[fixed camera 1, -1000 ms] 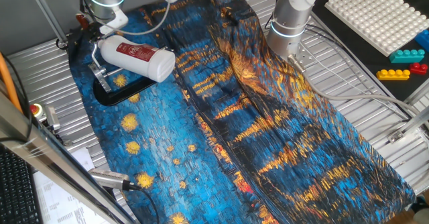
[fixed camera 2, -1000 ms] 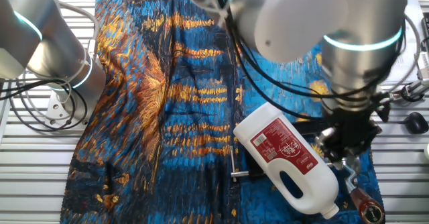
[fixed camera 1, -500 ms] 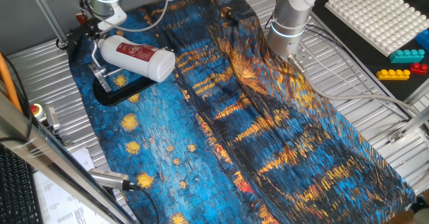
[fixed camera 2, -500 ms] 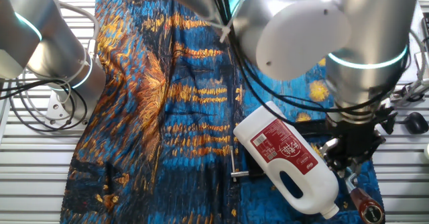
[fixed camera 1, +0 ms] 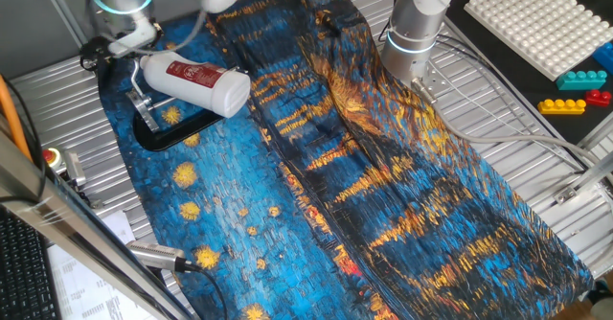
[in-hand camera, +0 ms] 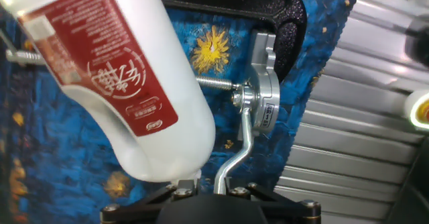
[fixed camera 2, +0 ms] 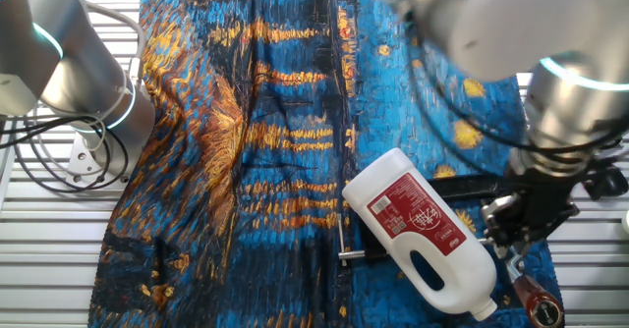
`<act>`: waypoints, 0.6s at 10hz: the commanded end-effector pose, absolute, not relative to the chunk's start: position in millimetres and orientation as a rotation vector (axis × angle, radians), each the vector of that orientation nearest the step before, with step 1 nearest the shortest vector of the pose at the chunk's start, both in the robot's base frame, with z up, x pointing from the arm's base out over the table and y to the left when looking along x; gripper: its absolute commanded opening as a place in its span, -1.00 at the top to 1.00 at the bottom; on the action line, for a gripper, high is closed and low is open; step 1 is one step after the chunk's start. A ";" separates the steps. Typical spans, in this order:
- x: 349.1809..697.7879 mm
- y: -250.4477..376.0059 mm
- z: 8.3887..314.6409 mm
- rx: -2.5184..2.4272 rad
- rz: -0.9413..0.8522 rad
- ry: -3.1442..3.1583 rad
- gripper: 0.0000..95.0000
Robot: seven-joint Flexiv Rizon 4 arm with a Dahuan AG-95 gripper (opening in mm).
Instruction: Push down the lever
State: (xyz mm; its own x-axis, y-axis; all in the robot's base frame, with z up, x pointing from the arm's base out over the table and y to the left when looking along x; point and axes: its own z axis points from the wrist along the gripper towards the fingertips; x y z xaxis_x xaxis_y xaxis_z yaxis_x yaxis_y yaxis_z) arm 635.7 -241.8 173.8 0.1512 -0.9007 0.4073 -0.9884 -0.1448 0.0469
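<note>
The lever is a thin silver bar that curves down from the clamp's silver head and runs under my gripper. In the other fixed view the bar ends in a red-brown tip, just below my gripper. The fingers stand close together right over the bar; I cannot see whether they touch it. The clamp's black base lies on the cloth. A white bottle with a red label lies across the clamp, to the left of the lever in the hand view.
A blue and orange painted cloth covers the metal table. A second arm's base stands at the back. A white studded board and toy bricks lie at the far right. A red button sits at the left edge.
My arm has swung outward toward the table edge, and the gripper has turned a little almost in place. The lever, clamp and bottle look unmoved.
</note>
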 end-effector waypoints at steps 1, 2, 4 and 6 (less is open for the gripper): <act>635.9 -242.5 171.1 2.154 0.450 -1.822 0.60; 636.5 -243.1 169.8 2.158 0.453 -1.817 0.60; 637.2 -244.1 168.0 2.167 0.469 -1.803 0.60; 637.8 -244.9 166.3 2.154 0.459 -1.824 0.60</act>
